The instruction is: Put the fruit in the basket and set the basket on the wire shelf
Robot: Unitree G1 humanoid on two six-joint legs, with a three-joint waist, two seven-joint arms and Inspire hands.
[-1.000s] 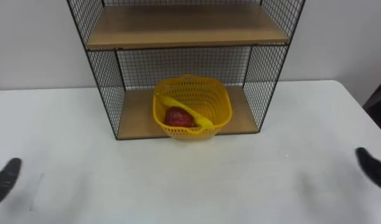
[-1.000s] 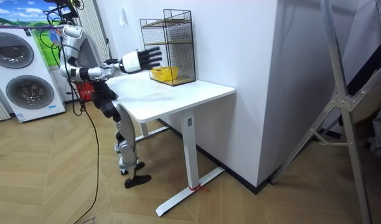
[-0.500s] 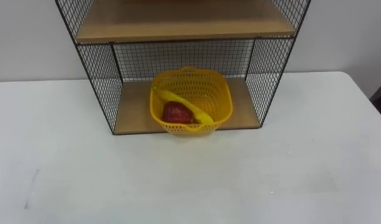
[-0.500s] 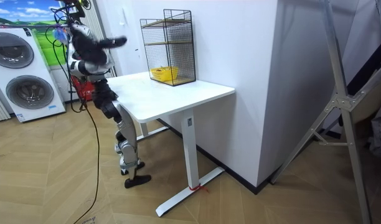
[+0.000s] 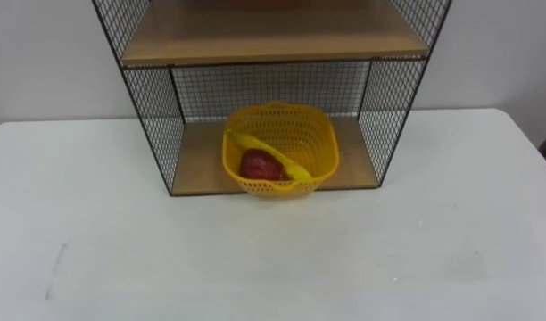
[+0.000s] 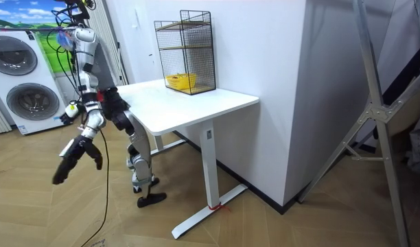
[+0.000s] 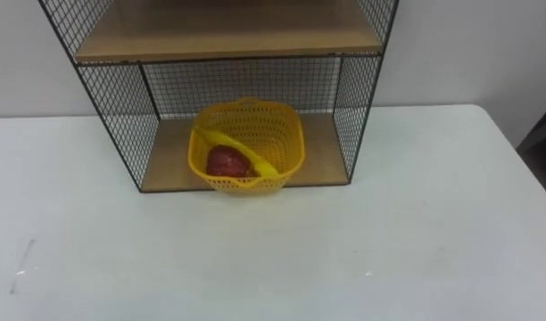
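A white table point(image 5: 273, 259) spans the lower frame. At upper centre a black wire shelf point(image 5: 154, 120) stands on it, and on the shelf's lower wooden board point(image 5: 194, 165) sits a yellow basket point(image 5: 304, 143), near the front edge.

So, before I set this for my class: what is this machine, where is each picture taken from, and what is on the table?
It is a robot built like a person: it walks on two legs and has two arms with hands. Two pictures come from the cameras in its head, looking down at the white table. The third comes from a camera standing in the room, where the robot stands at the table's long side. On the table stands a wire shelf. On its bottom board sits a yellow basket with a banana and a red fruit inside. The right hand hangs low by its side, open, holding nothing.
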